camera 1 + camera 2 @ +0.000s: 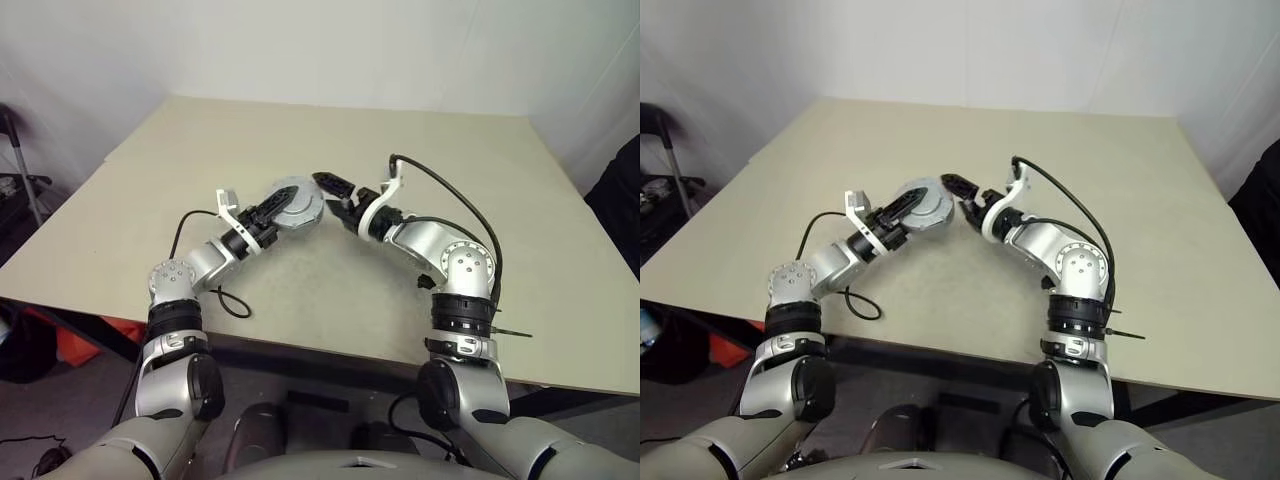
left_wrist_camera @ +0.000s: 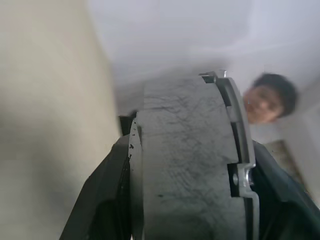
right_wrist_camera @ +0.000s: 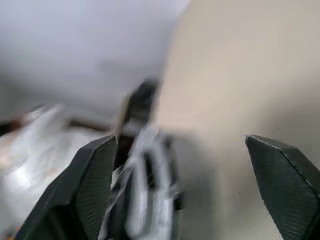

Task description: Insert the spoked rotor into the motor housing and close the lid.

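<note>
Left gripper (image 1: pixel 278 211) clamping the closed housing (image 1: pixel 296 206) edgewise above the bench (image 1: pixel 300 290); right gripper (image 1: pixel 338 196), fingers apart, just beside it. Keeping the clamp firm, lowering flat.

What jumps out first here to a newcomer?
The round silver motor assembly held up over the middle of the beige table, clamped edge-on in the left gripper. Right beside it, the right gripper has its fingers spread wide, apart from the disc. In the left wrist view, a person shows beyond the disc.
</note>
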Robot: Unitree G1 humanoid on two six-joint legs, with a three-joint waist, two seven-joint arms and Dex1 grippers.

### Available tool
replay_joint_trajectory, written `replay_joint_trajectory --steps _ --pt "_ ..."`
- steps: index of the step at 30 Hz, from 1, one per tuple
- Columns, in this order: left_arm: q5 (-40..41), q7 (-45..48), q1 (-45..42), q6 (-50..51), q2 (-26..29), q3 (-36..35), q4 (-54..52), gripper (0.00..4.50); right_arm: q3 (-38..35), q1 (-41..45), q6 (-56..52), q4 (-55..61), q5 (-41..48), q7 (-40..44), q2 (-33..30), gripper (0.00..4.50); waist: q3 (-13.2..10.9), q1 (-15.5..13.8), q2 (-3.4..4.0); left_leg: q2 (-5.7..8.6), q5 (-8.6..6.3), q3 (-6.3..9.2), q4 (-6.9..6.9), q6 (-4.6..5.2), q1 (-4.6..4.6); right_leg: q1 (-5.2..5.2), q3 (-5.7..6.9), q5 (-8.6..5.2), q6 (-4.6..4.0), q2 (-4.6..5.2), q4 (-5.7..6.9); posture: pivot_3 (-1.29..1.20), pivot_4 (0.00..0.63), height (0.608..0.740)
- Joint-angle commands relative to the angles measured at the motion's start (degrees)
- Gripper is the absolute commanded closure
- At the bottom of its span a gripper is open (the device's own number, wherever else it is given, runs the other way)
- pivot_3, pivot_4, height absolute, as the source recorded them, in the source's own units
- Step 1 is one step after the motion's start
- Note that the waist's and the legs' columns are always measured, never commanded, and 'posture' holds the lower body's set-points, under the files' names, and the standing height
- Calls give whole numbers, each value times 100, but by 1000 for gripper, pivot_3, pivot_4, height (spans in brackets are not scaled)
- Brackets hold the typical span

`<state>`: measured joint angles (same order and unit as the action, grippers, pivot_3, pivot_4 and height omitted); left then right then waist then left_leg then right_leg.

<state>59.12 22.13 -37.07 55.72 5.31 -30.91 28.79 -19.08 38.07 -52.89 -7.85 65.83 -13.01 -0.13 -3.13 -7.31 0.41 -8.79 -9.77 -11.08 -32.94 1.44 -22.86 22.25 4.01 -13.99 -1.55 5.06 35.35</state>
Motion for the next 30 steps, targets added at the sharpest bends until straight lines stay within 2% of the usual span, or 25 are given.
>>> replay_joint_trajectory --steps 1,5,11,18,22,25,30 --pt "-493 -343 -325 -1469 323 -370 412 2173 -205 45 452 -72 -190 169 -28 473 -1 27 -1 -2 0 5 -4 0 0 0 -1 -10 20 -5 0 0 0 740" --pt "-863 -909 -588 -2796 907 -844 1462 2173 -311 -8 434 -75 -214 230 -103 473 -3 42 -6 -9 0 12 -7 0 -1 2 -2 -9 23 -17 0 0 0 740" --pt "-1078 -897 -750 -3240 1356 -1011 2318 2173 -243 -25 389 -89 -333 322 -20 473 -3 -71 -9 1 -3 42 -7 4 -25 4 2 11 -13 -20 0 0 0 740" --pt "-1423 -985 -766 -3392 1588 -926 2628 18 -76 77 179 -297 -472 668 -92 445 -3 -99 -10 3 7 50 -20 -13 -17 -10 2 12 -15 -13 9 0 0 740" --pt "-1632 -1017 -844 -3693 1818 -926 2815 18 80 76 18 -457 -645 1005 -175 445 -3 9 -10 -5 31 63 -14 -52 1 -13 3 9 -11 -20 24 0 0 740" --pt "-1907 -1026 -972 -4025 2185 -854 3024 18 116 193 -19 -732 -827 1197 -249 445 -4 43 -12 -15 42 67 -13 -69 4 -12 3 5 -4 -32 28 0 0 740" --pt "-2351 -843 -1090 -4429 2434 -578 3238 18 224 320 -8 -801 -1083 1555 -330 445 -6 -6 -13 -30 47 77 -11 -78 -1 -10 5 23 -40 -50 27 0 0 740"
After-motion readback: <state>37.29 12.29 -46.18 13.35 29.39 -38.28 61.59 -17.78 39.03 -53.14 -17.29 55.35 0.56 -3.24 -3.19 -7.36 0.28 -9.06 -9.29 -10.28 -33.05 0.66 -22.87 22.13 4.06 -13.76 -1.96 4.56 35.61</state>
